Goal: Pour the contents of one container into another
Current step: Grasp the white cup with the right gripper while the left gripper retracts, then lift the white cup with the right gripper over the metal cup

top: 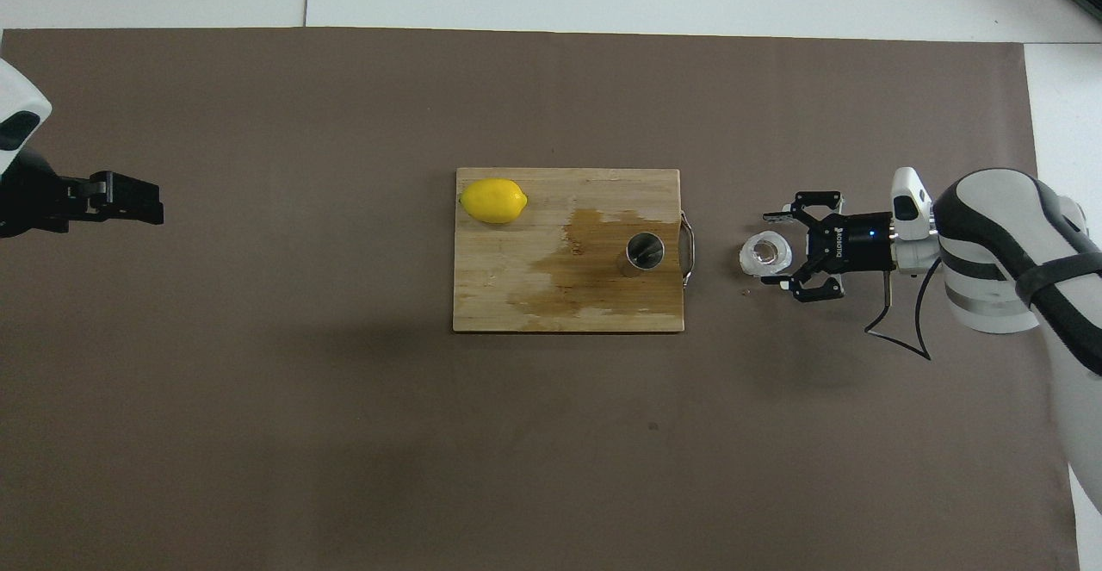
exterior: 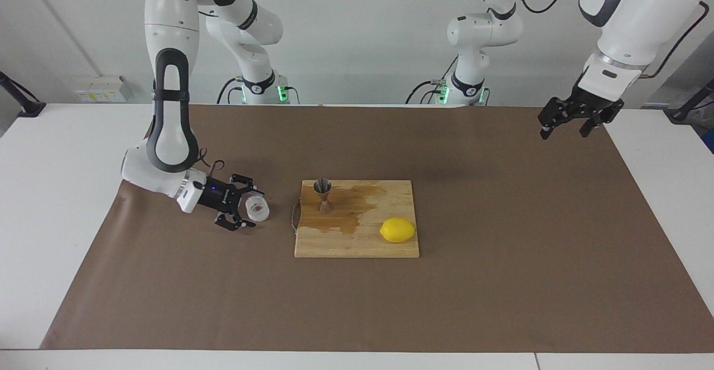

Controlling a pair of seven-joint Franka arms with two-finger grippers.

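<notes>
The small clear cup (exterior: 260, 208) (top: 765, 254) stands on the brown mat beside the cutting board's handle, toward the right arm's end. My right gripper (exterior: 250, 209) (top: 776, 250) lies low and level at the cup, open, its fingertips (top: 772, 217) reaching past the cup's rim on either side without closing on it. The metal hourglass jigger (exterior: 323, 195) (top: 644, 252) stands upright on the wet patch of the board. My left gripper (exterior: 564, 129) (top: 138, 201) hangs high over the mat's edge at the left arm's end, open and holding nothing.
The wooden cutting board (exterior: 357, 246) (top: 516, 300) lies mid-table with a dark wet stain around the jigger. A yellow lemon (exterior: 397, 230) (top: 492, 201) rests on the board's corner farther from the robots. A brown mat (exterior: 502, 280) covers the table.
</notes>
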